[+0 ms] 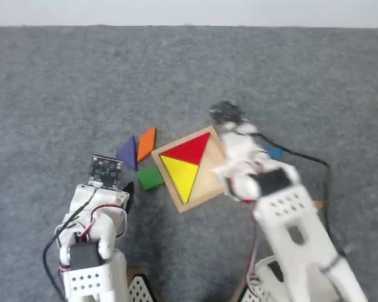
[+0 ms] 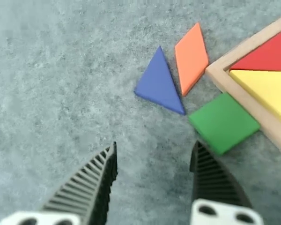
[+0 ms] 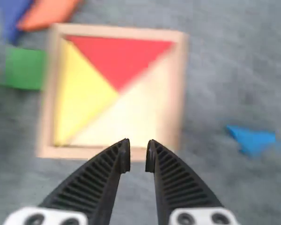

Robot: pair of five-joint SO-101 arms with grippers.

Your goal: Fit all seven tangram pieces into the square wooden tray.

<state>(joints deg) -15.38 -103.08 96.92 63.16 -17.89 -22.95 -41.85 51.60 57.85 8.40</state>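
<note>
The square wooden tray [image 1: 222,181] [image 3: 180,84] sits mid-table with a red triangle [image 1: 190,150] [image 3: 119,58] and a yellow triangle [image 1: 181,176] [image 3: 82,98] inside; its other half is bare. Just off its left side lie an orange parallelogram [image 1: 146,143] [image 2: 191,57], a dark blue triangle [image 1: 128,153] [image 2: 158,84] and a green square [image 1: 150,178] [image 2: 224,123]. A light blue piece [image 1: 274,151] [image 3: 253,139] lies right of the tray. My left gripper [image 2: 154,145] [image 1: 127,192] hovers open and empty short of the green square. My right gripper [image 3: 137,157] hangs over the tray's near rim, fingers almost touching, holding nothing.
Grey carpet [image 1: 63,88] covers the table all around. The right arm [image 1: 283,214] leans over the tray's right corner, its cable [image 1: 309,157] looping past the light blue piece. A small tan bit [image 1: 319,204] peeks out beside that arm.
</note>
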